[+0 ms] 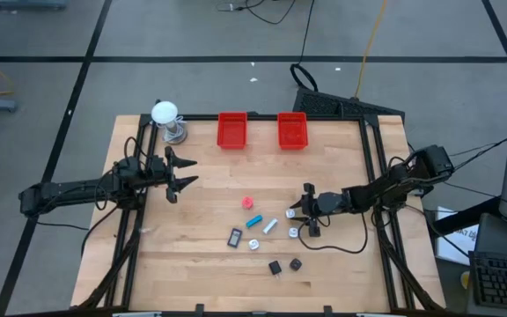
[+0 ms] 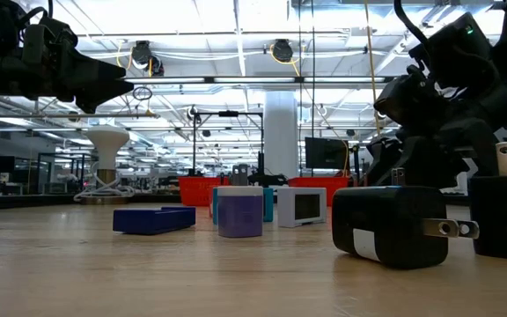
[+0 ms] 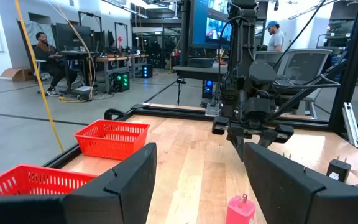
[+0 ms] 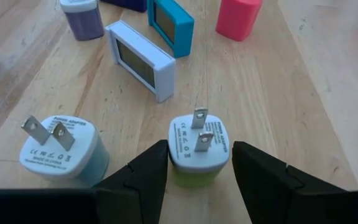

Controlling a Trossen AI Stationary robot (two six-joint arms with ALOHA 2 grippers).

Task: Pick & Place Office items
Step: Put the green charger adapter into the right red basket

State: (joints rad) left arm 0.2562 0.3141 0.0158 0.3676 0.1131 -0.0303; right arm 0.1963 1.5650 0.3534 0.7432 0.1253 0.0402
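Observation:
The office items lie scattered mid-table: a pink piece, a cyan one, a pale blue one, a dark flat rectangle and two black cubes. My right gripper reaches in from the table's right, slanting down, part open around a small green-and-white plug adapter. A teal adapter stands just beside it, prongs up. My left gripper hangs open and level over the table's left part, holding nothing. My right gripper has the green-and-white adapter between its open fingers, one finger to each side. The fingers come from the table's right, slanting downward. The adapter's pronged face points up; its lower end is hidden between the fingers.
Two red bins stand at the far edge. A white ball on a metal stand is at the far left corner. A white framed piece and a purple piece lie just beyond the green-and-white adapter.

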